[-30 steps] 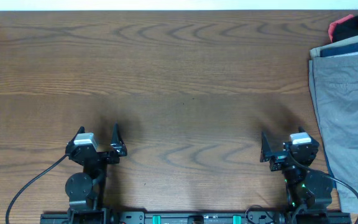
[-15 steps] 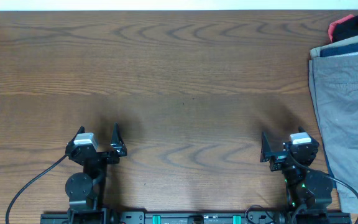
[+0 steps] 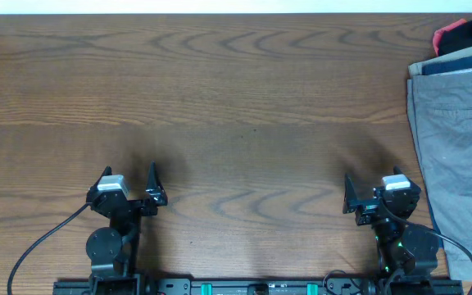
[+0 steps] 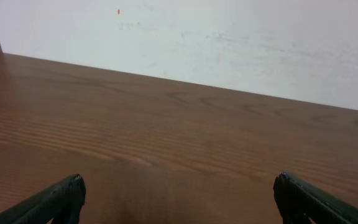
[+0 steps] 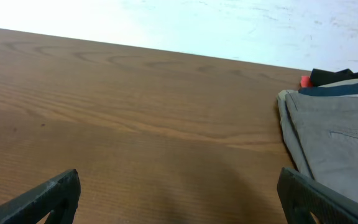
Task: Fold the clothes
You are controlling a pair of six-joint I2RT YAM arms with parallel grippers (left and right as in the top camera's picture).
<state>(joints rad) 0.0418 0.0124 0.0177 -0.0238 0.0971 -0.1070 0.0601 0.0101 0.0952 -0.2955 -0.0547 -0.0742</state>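
Observation:
Grey-green shorts (image 3: 461,156) lie folded at the table's right edge, on top of a pile; they also show in the right wrist view (image 5: 340,137). Under them peek a tan layer (image 3: 420,67), a navy garment (image 3: 465,57) and a red and black one (image 3: 464,34). My left gripper (image 3: 129,187) is open and empty at the front left, over bare wood (image 4: 179,193). My right gripper (image 3: 371,190) is open and empty at the front right, just left of the shorts (image 5: 179,193).
The brown wooden table (image 3: 236,106) spans the view. A white wall (image 4: 197,37) runs along its far edge. Black cables trail from both grippers at the front edge.

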